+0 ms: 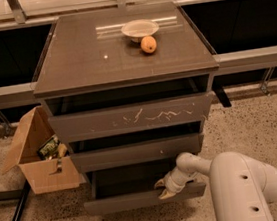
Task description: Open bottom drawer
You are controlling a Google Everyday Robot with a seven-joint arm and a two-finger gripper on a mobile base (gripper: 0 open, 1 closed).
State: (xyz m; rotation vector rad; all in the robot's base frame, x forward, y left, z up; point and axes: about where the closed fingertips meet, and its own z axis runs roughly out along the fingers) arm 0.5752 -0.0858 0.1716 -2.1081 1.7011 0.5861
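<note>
A: Locating the gripper?
B: Sitting low, right at the top edge of the bottom drawer front, a bit right of its middle. Hanging off the white arm, which is reaching in from the lower right.

A: Clamping on the lip or gaping wide?
B: Cannot tell. Overlapping the edge, but not showing the opening from this angle.

A: Pinning down the drawer itself?
B: Lowest of three in the dark cabinet, just above the speckled floor. Standing open, sticking out further than the two above. Showing a dark, shallow inside behind the plain front.

A: Checking the other two?
B: Top drawer sitting slightly out, carrying white scratches across the front. Middle drawer sitting no further out, plain apart from one tiny pale speck. Bottom drawer stepping forward past both.

A: Listing anything on top?
B: Pale bowl resting near the back, orange lying just in front of it, touching or nearly so.

A: Noting surroundings?
B: Open cardboard box standing on the floor just left of the cabinet, holding some packets. Black pole lying slanted at the lower left, beside the box.
</note>
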